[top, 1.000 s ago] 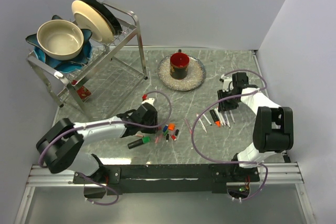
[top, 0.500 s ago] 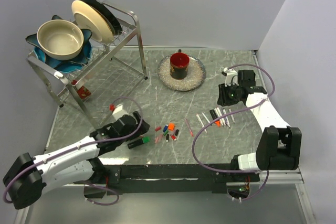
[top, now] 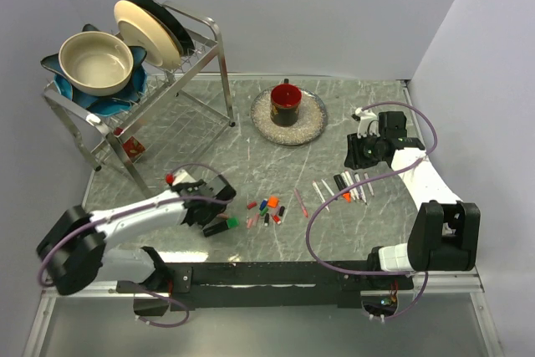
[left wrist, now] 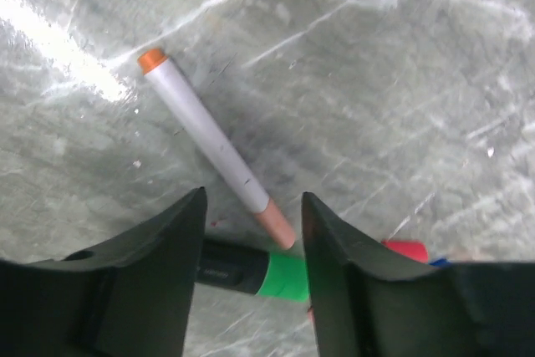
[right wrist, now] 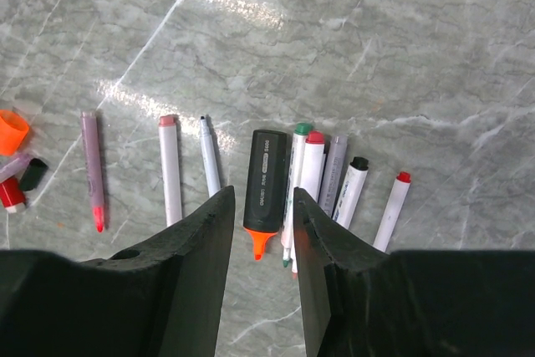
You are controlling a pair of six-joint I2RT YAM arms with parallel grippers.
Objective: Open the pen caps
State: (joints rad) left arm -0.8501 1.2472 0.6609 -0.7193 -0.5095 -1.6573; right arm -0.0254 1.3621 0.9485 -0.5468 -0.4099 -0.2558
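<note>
Several loose pen caps [top: 266,210], red, orange, green and black, lie in a small heap near the table's front middle. My left gripper [top: 216,215] is open and hangs low over a black marker with a green cap [left wrist: 289,277]. A white pen [left wrist: 209,135] with a pinkish cap [left wrist: 276,223] lies between its fingers [left wrist: 253,206]. A red cap [left wrist: 407,250] lies to the right. My right gripper [top: 359,155] is open and empty above a row of pens [top: 347,186]. It is open in its own view [right wrist: 263,198], above an uncapped black highlighter [right wrist: 266,180].
A dish rack [top: 159,114] with bowls and plates stands at the back left. A red mug on a plate [top: 287,106] sits at the back middle. In the right wrist view an orange cap [right wrist: 12,131] and a black cap [right wrist: 33,173] lie at the far left.
My left gripper has moved left, over to the green-capped marker. My right gripper has drawn back a little from the pen row. Both are still open, the left one closing.
</note>
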